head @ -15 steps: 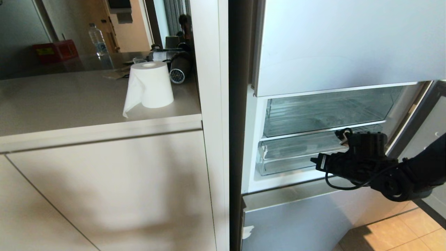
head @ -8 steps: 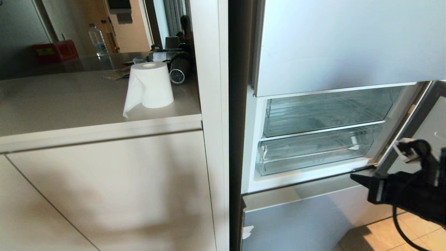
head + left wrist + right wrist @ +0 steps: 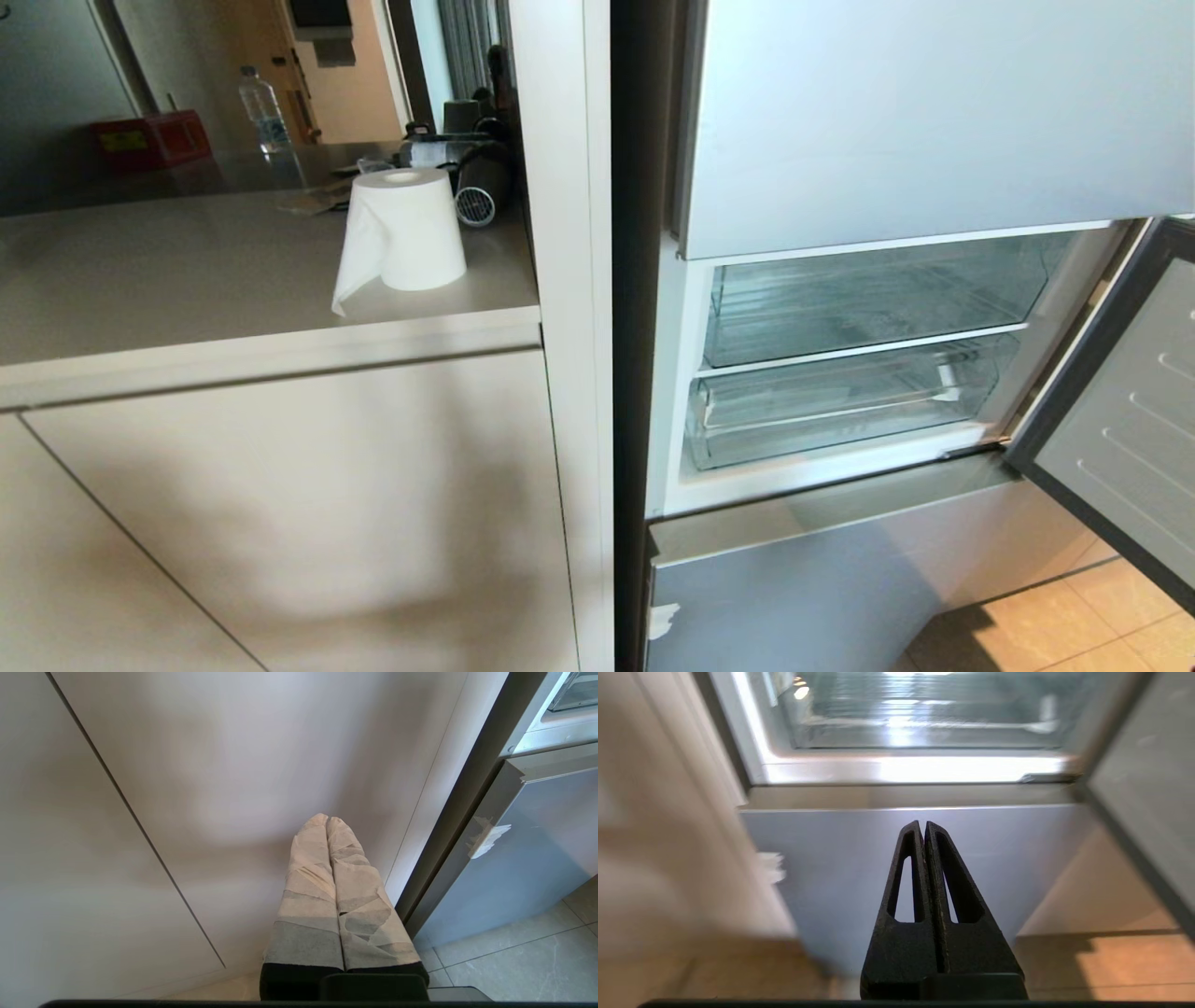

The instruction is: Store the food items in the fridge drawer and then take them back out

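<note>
In the head view neither arm shows; the fridge stands with its middle door (image 3: 1120, 411) swung open to the right, and inside it two clear compartments sit one above the other, the lower of them the fridge drawer (image 3: 840, 411), pushed in, its long axis running left to right across the opening. No apple or other fruit can be seen in either compartment or on the desk (image 3: 187, 271), which carries only a paper roll (image 3: 401, 229) and some clutter behind it, so where the food items are cannot be told from these views. In the left wrist view the left pincer (image 3: 327, 820), its tape-wrapped fingers pressed together and holding nothing, points at the pale cabinet front (image 3: 187, 788) beside the fridge, with the fridge edge off to one side of it; this arm looks parked. In the right wrist view the right pincer (image 3: 923, 823) is closed and empty, its tips set against the pale-blue lower door panel (image 3: 831, 858), and the drawer lies beyond and above those tips, straight ahead rather than off to a side. Judging from this, the right arm is the nearer one to the drawer, and any reach for it would go up and forward toward the long front wall
</note>
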`<state>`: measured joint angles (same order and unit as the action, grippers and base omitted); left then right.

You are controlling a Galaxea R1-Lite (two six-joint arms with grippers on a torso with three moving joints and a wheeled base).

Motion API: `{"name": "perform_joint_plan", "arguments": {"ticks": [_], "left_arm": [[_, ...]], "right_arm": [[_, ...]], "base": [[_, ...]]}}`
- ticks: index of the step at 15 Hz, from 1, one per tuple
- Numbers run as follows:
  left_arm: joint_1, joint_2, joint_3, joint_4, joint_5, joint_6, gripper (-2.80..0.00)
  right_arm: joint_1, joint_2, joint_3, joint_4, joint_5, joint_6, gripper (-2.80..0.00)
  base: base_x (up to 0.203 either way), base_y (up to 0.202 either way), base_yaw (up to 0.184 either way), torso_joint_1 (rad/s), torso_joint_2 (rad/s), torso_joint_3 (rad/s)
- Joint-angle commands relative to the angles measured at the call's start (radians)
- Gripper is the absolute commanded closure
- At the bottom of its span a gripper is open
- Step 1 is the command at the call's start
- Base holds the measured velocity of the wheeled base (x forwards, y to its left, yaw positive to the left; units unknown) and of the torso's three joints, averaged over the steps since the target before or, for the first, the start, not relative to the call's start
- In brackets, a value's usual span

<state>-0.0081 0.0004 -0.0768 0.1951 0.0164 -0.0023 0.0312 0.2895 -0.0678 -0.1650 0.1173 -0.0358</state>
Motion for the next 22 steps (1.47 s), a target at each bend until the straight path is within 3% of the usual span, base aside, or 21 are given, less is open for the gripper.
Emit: {"name": "perform_joint_plan", "arguments": {"ticks": [1, 3, 9, 22], "left_arm": [[0.000, 0.000, 0.000, 0.001, 0.000, -0.001, 0.00], [0.000, 0.000, 0.000, 0.001, 0.000, -0.001, 0.00], [0.000, 0.000, 0.000, 0.001, 0.000, -0.001, 0.00], [0.000, 0.000, 0.000, 0.001, 0.000, -0.001, 0.00]], "right_arm": [[-0.011, -0.275, 0.034, 0.071, -0.033, -0.022, 0.00], [-0.023, -0.290, 0.068, 0.172, -0.103, -0.041, 0.00], [-0.024, -0.290, 0.068, 0.168, -0.110, 0.004, 0.00], [-0.026, -0.286, 0.068, 0.165, -0.116, 0.032, 0.00]], "base": [[0.000, 0.000, 0.000, 0.000, 0.00, 0.000], [0.000, 0.000, 0.000, 0.000, 0.00, 0.000], [-0.001, 0.000, -0.013, 0.001, 0.00, -0.001], [-0.002, 0.005, -0.165, 0.003, 0.00, 0.003]]}}
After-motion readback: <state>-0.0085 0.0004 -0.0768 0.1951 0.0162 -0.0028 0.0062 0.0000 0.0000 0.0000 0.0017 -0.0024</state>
